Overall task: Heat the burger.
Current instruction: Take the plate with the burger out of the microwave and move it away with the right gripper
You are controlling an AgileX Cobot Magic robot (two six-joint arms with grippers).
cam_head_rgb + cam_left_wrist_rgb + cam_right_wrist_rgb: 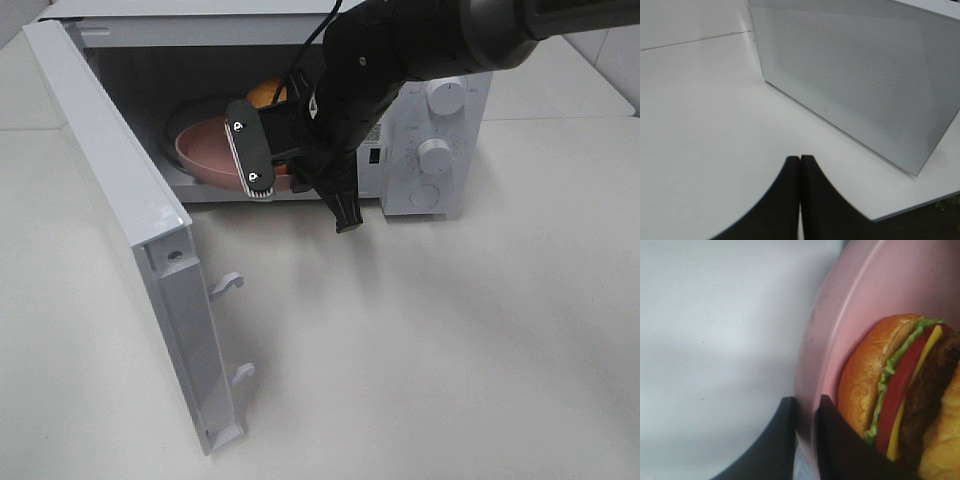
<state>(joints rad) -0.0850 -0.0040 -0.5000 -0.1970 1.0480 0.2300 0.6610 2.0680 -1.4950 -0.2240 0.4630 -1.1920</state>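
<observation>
Burger sits on pink plate, partway inside microwave. Your right claw pinches the plate rim w/ thin grip; plate could tilt, burger slides off.

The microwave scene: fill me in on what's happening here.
The right gripper is clamped on the rim of the pink plate, which carries the burger, and it holds the plate inside the open microwave. The microwave door is swung wide open. The left gripper is shut and empty, hanging over the white table next to the microwave's perforated door.
</observation>
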